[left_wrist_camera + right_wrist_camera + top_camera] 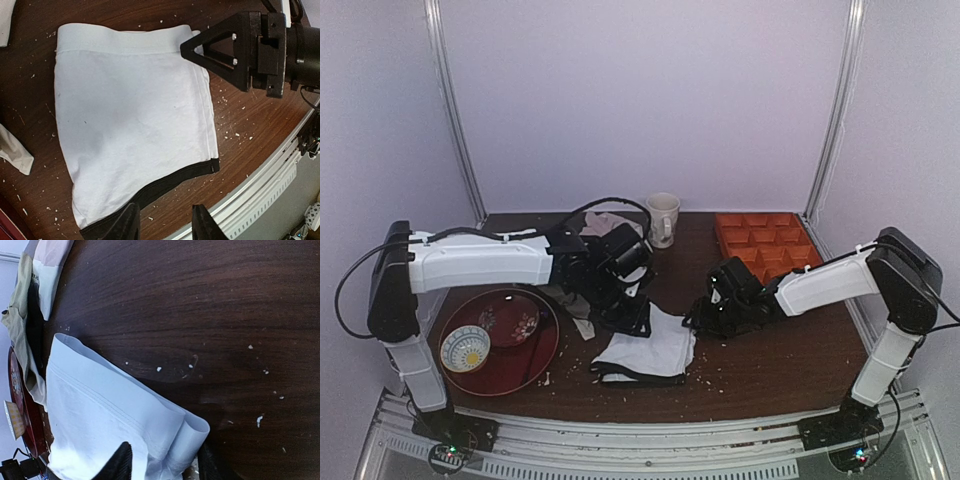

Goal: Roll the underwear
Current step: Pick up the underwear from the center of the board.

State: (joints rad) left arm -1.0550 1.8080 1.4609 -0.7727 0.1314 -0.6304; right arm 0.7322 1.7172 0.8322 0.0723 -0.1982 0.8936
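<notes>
The underwear (650, 350) lies flat near the table's front middle: white, with a black hem along its near edge. In the left wrist view it (130, 120) takes up the left and middle of the frame, waistband at the top and hem at the bottom. My left gripper (625, 310) (164, 225) is open and empty, hovering over the hem edge. My right gripper (698, 318) (162, 467) is open at the waistband's right corner. The folded-over corner (190, 432) lies between its fingers. The right gripper also shows in the left wrist view (200, 50) at that corner. No lettering shows.
A red tray (535, 375) with a blue-white bowl (465, 348) sits at the left. A mug (662, 218) and an orange compartment tray (720, 235) stand at the back. An olive-beige garment (15, 325) and a pale pinkish cloth (50, 270) lie behind the underwear. Crumbs dot the table.
</notes>
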